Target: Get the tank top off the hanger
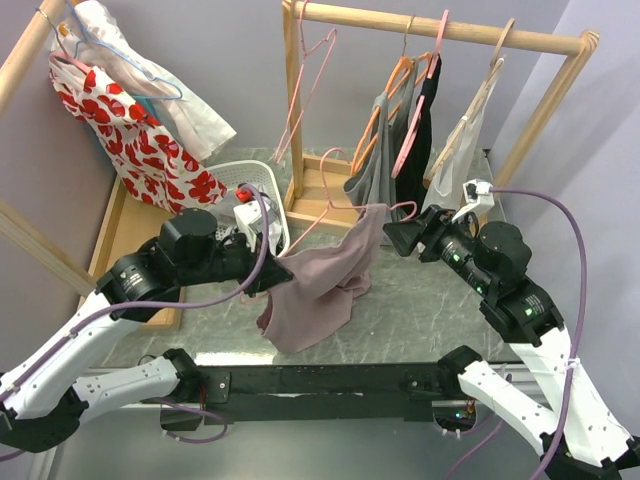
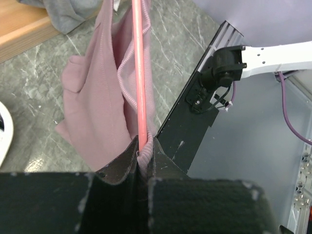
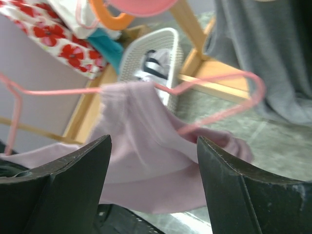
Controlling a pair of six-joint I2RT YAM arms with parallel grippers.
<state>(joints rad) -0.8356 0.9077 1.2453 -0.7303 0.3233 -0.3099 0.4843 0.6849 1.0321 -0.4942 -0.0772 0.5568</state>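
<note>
In front of the wooden rack (image 1: 440, 28), near the foot of its left post, the mauve tank top (image 1: 320, 285) droops from a pink hanger (image 1: 335, 205) above the marbled table (image 1: 430, 310). One end of the hanger is low, and most of the fabric is bunched and sagging toward that end. The left gripper (image 2: 144, 155), forward and left of the rack's base, has its jaws pinched tight on the hanger's thin bar, with a ribbed edge of the tank top caught around the bar at the same spot. The right gripper (image 1: 400, 238) hovers in front of the rack, below the grey garment (image 1: 375, 165) hanging from its rail. Its jaws are spread wide and touch nothing, and they face the raised end of the hanger and the cloth draped over it. A white basket (image 1: 250, 185) sits just left of the rack's base. Further left of the rack hangs a red floral dress (image 1: 140, 140).
</note>
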